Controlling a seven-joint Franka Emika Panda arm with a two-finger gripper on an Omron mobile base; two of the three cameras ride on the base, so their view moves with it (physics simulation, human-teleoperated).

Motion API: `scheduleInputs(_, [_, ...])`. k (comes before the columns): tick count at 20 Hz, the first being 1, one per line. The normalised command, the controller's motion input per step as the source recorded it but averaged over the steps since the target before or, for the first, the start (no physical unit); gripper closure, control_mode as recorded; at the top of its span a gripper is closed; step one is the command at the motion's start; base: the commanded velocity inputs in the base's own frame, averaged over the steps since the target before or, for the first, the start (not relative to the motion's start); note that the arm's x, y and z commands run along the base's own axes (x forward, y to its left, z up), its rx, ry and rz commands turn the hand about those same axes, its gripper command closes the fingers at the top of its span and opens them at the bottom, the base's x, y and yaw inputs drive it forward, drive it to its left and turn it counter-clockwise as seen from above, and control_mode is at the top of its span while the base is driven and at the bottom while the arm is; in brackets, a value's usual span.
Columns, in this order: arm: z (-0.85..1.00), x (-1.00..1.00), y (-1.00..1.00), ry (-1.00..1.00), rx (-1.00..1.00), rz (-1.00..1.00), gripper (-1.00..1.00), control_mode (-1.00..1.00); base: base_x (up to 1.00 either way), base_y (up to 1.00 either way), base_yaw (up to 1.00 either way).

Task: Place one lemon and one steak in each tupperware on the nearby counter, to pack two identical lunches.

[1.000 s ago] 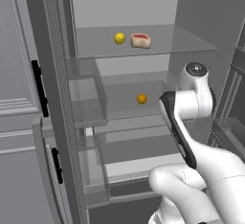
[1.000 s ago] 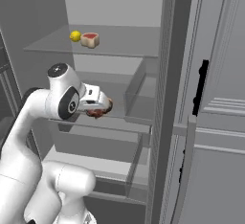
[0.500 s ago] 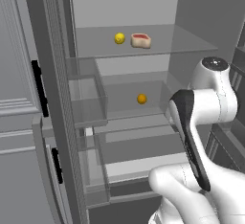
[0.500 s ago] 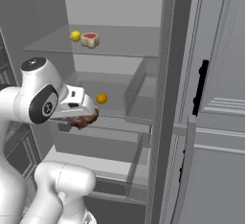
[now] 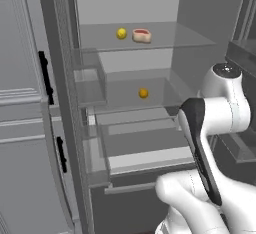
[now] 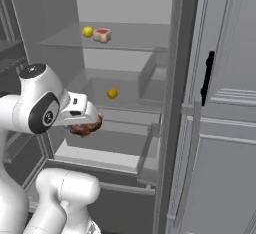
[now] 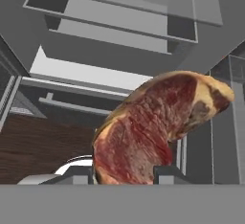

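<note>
so the end effector (image 6: 86,126) is pinching a raw steak (image 7: 153,127) right now. in the hand view the steak sits between the two dark finger tips (image 7: 165,173), red and marbled with a paler fatty edge at its upper right, sticking up and tilted to the right. in the right base view you can see that same steak as a dark reddish lump under the white hand, out in front of the open fridge, level with the pulled-out drawer (image 6: 107,145).

inside the fridge, the top glass shelf (image 5: 165,40) has a lemon (image 5: 121,33) with a second steak (image 5: 142,35) just beside it, apart but close. from the right base view it's the same pair, lemon (image 6: 87,31) on the left and steak (image 6: 102,34) next to it. one shelf down there's a more orange-looking fruit (image 5: 143,93) sitting by itself, well apart from the other two, also visible in the right base view (image 6: 112,93). can't tell for sure if it's another lemon, the colour looks darker.

the fridge door (image 6: 220,103) with its black handle (image 6: 207,78) stands open on the right in the right base view. left of the held steak in the hand view there's a patch of dark brown wood (image 7: 43,146) at the lower left.
</note>
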Motion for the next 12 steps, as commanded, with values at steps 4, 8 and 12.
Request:
scheduleInputs(4, [0.00,0.00,0.00,0.00,0.00,0.00,1.00,1.00,-1.00,0.11,0.04])
scheduleInputs(8, [0.00,0.00,0.00,0.00,0.00,0.00,1.00,1.00,-1.00,0.11,0.06])
scheduleInputs(12, [0.00,0.00,0.00,0.00,0.00,0.00,1.00,1.00,-1.00,0.33,0.28])
